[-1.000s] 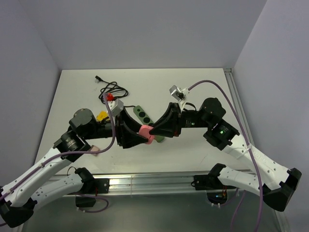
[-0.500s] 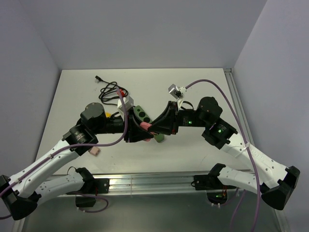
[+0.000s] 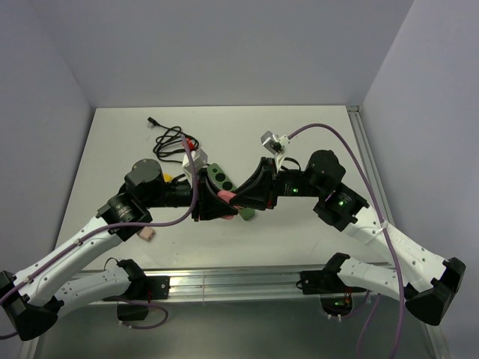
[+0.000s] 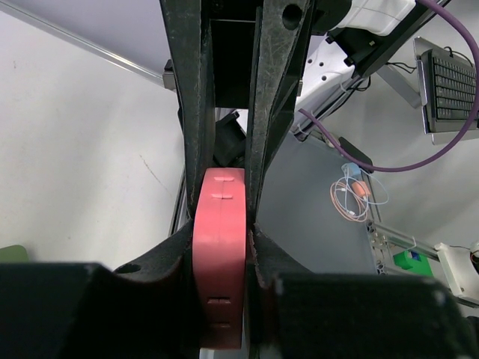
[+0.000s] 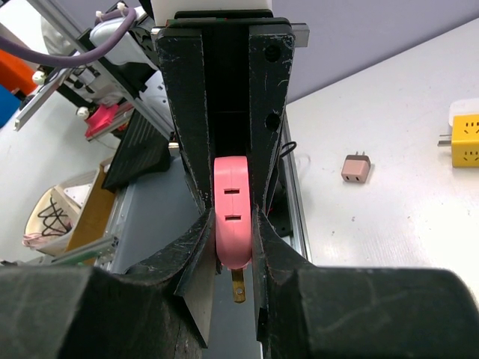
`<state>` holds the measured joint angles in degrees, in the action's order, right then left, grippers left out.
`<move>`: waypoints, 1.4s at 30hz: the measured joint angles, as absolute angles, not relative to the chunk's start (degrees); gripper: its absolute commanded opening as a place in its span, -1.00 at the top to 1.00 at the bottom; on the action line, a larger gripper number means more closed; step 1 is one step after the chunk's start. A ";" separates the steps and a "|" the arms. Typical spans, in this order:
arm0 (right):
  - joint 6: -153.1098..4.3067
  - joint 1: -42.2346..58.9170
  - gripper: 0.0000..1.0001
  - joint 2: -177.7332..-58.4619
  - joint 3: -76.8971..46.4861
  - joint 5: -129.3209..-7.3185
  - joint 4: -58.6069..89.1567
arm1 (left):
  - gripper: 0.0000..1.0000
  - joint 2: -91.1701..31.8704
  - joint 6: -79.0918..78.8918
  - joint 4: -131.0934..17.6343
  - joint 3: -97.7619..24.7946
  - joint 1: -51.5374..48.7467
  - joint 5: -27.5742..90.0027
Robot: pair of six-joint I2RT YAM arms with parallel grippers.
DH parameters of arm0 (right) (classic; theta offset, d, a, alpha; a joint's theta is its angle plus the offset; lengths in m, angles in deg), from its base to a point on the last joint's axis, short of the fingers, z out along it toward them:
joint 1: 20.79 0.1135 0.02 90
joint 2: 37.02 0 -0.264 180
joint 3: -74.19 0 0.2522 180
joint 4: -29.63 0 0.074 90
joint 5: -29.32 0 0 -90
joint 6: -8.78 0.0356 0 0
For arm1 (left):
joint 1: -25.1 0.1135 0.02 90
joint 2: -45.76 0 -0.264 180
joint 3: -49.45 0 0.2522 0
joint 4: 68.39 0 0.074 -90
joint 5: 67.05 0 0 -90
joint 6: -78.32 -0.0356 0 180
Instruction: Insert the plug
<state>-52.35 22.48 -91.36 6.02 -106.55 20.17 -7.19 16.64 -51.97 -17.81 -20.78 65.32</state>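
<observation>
Left gripper [image 4: 221, 235] and right gripper [image 5: 233, 224] meet tip to tip, both clamped tight on one pink plug [image 4: 218, 284]. Only the right wrist view shows its metal prong [image 5: 239, 288] below the fingers. Two lie beyond on the table [image 5: 374, 224]: a brown adapter [image 5: 355, 167] and a yellow adapter [image 5: 465, 140]. From above, one green power strip [image 3: 222, 178] lies apparently just under the fingers, with one black cable [image 3: 171, 138] farther off.
</observation>
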 measured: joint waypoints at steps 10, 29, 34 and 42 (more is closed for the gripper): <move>-52.44 22.68 1.00 -91.34 6.02 -106.55 19.55 | 0.58 -7.13 16.55 -51.23 -17.81 -20.89 65.17; -52.86 23.51 1.00 -91.32 5.84 -104.75 18.29 | 0.68 -5.95 16.66 -49.46 -17.85 -20.94 63.01; -53.14 23.75 1.00 -91.39 5.25 -104.86 17.72 | 0.99 -5.97 16.68 -49.65 -17.98 -20.94 63.60; -53.67 23.92 0.06 -91.39 4.46 -104.43 16.38 | 0.99 -6.60 16.61 -49.15 -18.66 -20.89 63.92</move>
